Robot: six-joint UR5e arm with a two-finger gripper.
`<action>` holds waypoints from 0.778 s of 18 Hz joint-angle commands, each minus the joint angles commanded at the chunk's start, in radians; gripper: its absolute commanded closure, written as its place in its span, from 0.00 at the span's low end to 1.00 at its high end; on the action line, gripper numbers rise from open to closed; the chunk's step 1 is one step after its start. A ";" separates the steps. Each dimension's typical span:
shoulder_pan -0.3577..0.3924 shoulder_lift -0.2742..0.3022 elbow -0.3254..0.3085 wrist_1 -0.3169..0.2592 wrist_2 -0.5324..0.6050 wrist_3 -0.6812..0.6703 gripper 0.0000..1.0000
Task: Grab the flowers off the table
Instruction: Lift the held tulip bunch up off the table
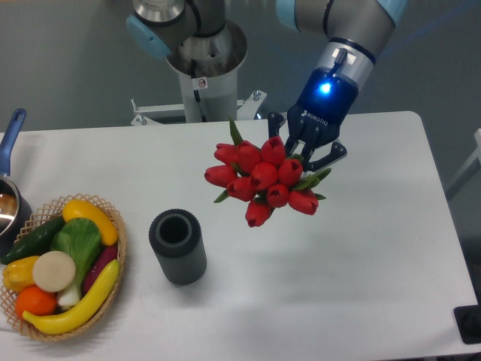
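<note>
The flowers (263, 179) are a bunch of red tulips with green leaves, held in the air above the middle of the white table (361, 248). The blooms point toward the camera and hide the stems and the band. My gripper (310, 154) sits right behind the blooms at their upper right, its dark fingers shut on the bunch's stems. The flowers do not touch the tabletop.
A dark grey ribbed cylinder vase (178, 246) stands upright left of centre, below and left of the flowers. A wicker basket (113, 265) of fruit and vegetables sits at the front left. A pot with a blue handle (10, 135) is at the left edge. The robot base (204, 56) is behind the table.
</note>
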 joint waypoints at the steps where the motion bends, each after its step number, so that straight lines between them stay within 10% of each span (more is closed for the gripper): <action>1: 0.002 -0.002 0.002 0.000 -0.014 0.000 0.77; 14: -0.005 -0.009 0.009 0.000 -0.037 -0.002 0.77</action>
